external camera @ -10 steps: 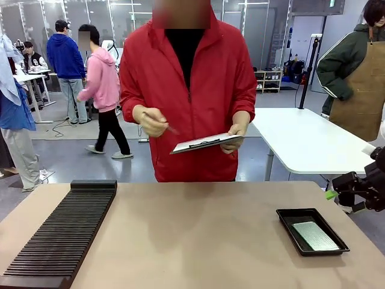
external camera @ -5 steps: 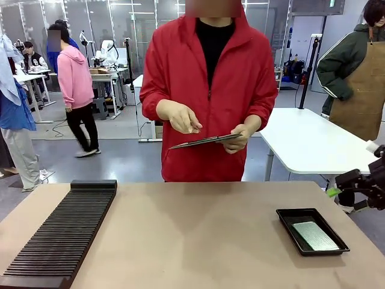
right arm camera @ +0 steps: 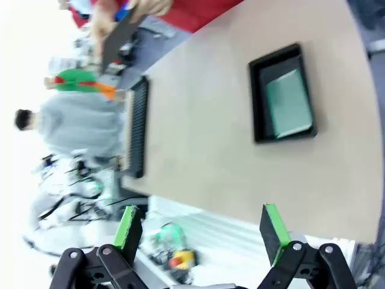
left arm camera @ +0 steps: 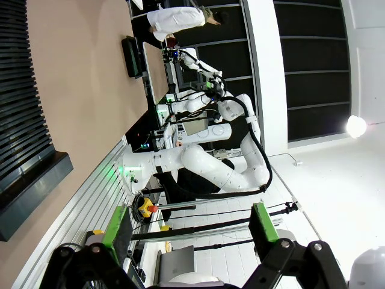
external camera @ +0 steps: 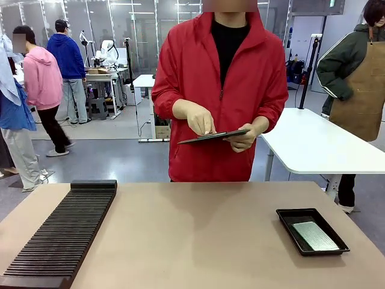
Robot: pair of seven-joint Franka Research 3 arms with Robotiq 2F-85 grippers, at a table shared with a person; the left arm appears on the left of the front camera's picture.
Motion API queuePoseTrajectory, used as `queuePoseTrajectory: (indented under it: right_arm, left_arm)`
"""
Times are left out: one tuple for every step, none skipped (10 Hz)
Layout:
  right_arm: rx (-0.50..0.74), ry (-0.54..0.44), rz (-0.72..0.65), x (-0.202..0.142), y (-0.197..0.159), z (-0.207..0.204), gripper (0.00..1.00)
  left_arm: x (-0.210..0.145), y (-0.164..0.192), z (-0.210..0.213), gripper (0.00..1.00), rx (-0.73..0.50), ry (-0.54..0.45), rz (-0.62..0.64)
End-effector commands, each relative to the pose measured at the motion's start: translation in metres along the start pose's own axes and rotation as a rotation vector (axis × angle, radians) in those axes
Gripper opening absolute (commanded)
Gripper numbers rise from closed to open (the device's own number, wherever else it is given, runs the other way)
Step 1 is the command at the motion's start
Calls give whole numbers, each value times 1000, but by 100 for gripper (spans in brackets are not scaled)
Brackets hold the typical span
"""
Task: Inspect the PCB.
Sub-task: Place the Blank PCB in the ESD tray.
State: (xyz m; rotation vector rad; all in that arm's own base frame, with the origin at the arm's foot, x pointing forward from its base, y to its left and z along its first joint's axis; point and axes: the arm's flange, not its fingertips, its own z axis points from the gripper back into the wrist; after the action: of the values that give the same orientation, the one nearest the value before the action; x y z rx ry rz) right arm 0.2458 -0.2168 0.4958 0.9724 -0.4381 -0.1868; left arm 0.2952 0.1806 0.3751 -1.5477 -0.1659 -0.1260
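PCB [external camera: 314, 235]: pale green-grey, slight metallic sheen
tray [external camera: 289, 216]: black plastic by the look, kinda glossy rim
worktop [external camera: 198, 241]: smooth matt tan, nothing shiny
slotted rack [external camera: 60, 235]: matt black, ribbed
my left hand [left arm camera: 189, 227]: black body, matt green pads

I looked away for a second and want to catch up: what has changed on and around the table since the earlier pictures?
The right gripper, earlier at the front view's right edge beside the black tray, has pulled back out of that view, jaws open. The person has shifted toward picture right, and one hand now rests on the clipboard held in the other. The PCB in the tray and the slotted black rack stayed put.
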Motion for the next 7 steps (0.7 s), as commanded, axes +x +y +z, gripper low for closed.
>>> queuePoseTrajectory:
  right_arm:
    - [261, 105, -105, 7, -33, 29, 100]
    - [363, 130, -94, -2, -45, 36, 100]
    - [412, 146, -88, -11, -53, 37, 100]
    - [450, 161, -75, -16, -57, 30, 100]
    - [480, 155, -52, -14, -58, 21, 100]
    - [422, 123, -90, -26, -47, 32, 100]
    - [422, 123, -90, -26, -47, 32, 100]
  left_arm:
    - [4, -3, 1, 100, 4, 1, 4]
    - [4, -3, 1, 100, 4, 1, 4]
    - [4, -3, 1, 100, 4, 1, 4]
    - [4, -3, 1, 100, 4, 1, 4]
    - [4, -3, 1, 100, 4, 1, 4]
    - [4, -3, 1, 100, 4, 1, 4]
    - [4, -3, 1, 100, 4, 1, 4]
